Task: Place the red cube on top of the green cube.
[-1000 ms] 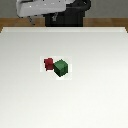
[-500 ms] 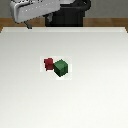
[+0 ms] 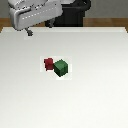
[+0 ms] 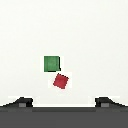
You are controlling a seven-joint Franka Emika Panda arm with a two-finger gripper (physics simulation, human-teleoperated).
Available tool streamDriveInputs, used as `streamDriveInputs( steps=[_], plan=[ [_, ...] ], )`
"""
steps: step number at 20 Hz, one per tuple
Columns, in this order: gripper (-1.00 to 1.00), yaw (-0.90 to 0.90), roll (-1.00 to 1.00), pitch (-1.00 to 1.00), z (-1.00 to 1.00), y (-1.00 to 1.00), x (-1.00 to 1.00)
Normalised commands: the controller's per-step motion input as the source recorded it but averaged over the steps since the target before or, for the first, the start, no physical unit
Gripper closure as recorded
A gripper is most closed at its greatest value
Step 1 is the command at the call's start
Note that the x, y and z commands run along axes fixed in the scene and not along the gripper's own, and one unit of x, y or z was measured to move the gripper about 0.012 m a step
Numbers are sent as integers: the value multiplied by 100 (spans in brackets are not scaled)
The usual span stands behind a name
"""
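Observation:
The red cube [image 3: 48, 63] rests on the white table, touching or nearly touching the slightly larger green cube [image 3: 61, 67] on its exterior-view right. My gripper [image 3: 30, 32] hangs high over the table's far edge, at the exterior view's left, well away from both cubes. The wrist view looks down on the green cube [image 4: 51, 63] and the red cube [image 4: 61, 81], which is turned at an angle. The gripper [image 4: 65, 101] is open there, with its fingertips [image 4: 22, 101] far apart and nothing between them.
The white table [image 3: 95, 95] fills most of the exterior view. The robot's dark base [image 3: 70, 15] stands behind its far edge.
The arm has swung toward the exterior view's left and come slightly lower. Both cubes stay where they were.

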Motion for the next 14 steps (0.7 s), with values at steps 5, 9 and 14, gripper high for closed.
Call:
streamDriveInputs(
  steps=[5, 9, 14],
  plan=[
    [-100, 0, 0, 0, 0, 0, 0],
    [-100, 0, 0, 0, -50, 0, 0],
    [-100, 0, 0, 0, -100, 0, 0]
  ],
)
